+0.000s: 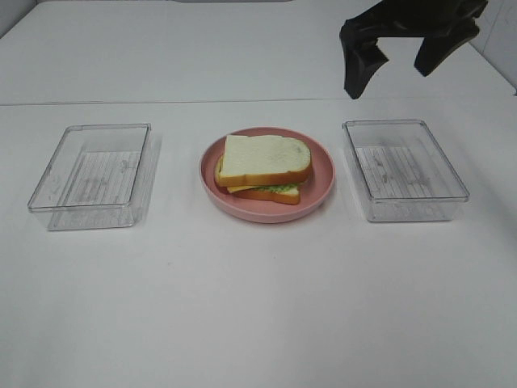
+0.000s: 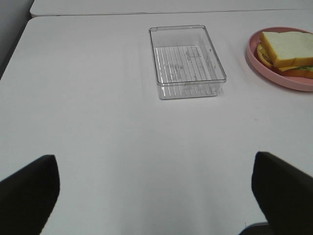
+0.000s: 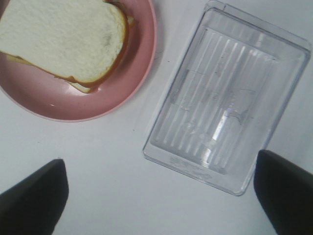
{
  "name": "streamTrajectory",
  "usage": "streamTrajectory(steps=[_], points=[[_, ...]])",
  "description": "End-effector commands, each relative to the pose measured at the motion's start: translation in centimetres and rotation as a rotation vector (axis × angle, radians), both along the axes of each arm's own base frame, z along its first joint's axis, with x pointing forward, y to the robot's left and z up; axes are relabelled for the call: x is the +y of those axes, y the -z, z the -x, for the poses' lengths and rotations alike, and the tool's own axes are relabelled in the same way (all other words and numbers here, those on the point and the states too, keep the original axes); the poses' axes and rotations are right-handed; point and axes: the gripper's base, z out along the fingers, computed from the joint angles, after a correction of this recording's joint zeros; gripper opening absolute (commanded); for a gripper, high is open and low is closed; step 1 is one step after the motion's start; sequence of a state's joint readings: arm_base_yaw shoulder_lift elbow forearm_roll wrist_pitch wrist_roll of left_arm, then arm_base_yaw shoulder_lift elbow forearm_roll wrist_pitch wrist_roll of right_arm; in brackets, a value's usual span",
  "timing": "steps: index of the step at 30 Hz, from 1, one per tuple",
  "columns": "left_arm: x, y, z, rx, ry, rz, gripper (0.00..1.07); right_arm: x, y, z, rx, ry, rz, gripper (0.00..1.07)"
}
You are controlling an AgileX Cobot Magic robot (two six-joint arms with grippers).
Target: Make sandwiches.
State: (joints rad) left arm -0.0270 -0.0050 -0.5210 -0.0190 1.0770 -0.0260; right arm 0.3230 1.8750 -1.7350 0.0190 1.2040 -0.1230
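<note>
- A finished-looking sandwich (image 1: 264, 168) sat on a pink plate (image 1: 320, 187) at the middle of the white tabletop (image 1: 258, 307), white bread on top, with yellow cheese and a fringe of green lettuce showing above the bottom slice; no bacon could be made out
- Two clear plastic trays flanked the plate, the left tray (image 1: 90, 175) and the right tray (image 1: 404, 168), each standing apart from it and each holding nothing
- The right gripper (image 1: 386, 66) hung above the far edge of the right tray with its jaws spread wide and nothing between them; its wrist camera looked straight down on the tray and the near side of the plate
- The left gripper (image 2: 155, 193) was out of the high view; its own camera showed both dark jaws parted wide over bare tabletop, holding nothing, well back from the left tray
- By the look of it, stacking was over and the work stood at its closing stage, with both arms clear of the food
- Any next move would seem to call only for keeping the arms off the plate, since the top slice sat slightly askew on the stack and a knock could shift it
</note>
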Motion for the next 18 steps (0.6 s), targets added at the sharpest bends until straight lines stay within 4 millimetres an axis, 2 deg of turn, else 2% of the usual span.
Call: streamTrajectory(steps=[1, 6, 8, 9, 11, 14, 15, 16, 17, 18], points=[[0.0, 0.0, 0.1, -0.009, 0.001, 0.002, 1.0, -0.9, -1.2, 1.6, 0.074, 0.0, 0.066, 1.0], [0.0, 0.0, 0.1, -0.009, 0.001, 0.002, 1.0, -1.6, -2.6, 3.6, 0.056, 0.029, 0.057, 1.0], [0.0, 0.0, 0.1, -0.009, 0.001, 0.002, 1.0, -2.4, -2.9, 5.8, 0.069, 0.04, 0.06, 1.0], [0.0, 0.0, 0.1, -0.009, 0.001, 0.002, 1.0, -2.4, -2.9, 5.8, 0.069, 0.04, 0.06, 1.0], [0.0, 0.0, 0.1, -0.009, 0.001, 0.002, 1.0, -3.7, -2.8, 9.9, 0.094, 0.045, 0.07, 1.0], [0.0, 0.0, 0.1, -0.009, 0.001, 0.002, 1.0, -4.1, -2.8, 11.0, 0.099, 0.051, 0.071, 1.0], [0.0, 0.0, 0.1, -0.009, 0.001, 0.002, 1.0, -4.8, -2.8, 13.1, 0.098, 0.07, 0.067, 1.0], [0.0, 0.0, 0.1, -0.009, 0.001, 0.002, 1.0, -5.1, -2.8, 14.0, 0.097, 0.08, 0.064, 1.0], [0.0, 0.0, 0.1, -0.009, 0.001, 0.002, 1.0, -5.1, -2.8, 14.0, 0.097, 0.08, 0.064, 1.0], [0.0, 0.0, 0.1, -0.009, 0.001, 0.002, 1.0, -5.8, -2.8, 16.3, 0.09, 0.105, 0.056, 1.0]])
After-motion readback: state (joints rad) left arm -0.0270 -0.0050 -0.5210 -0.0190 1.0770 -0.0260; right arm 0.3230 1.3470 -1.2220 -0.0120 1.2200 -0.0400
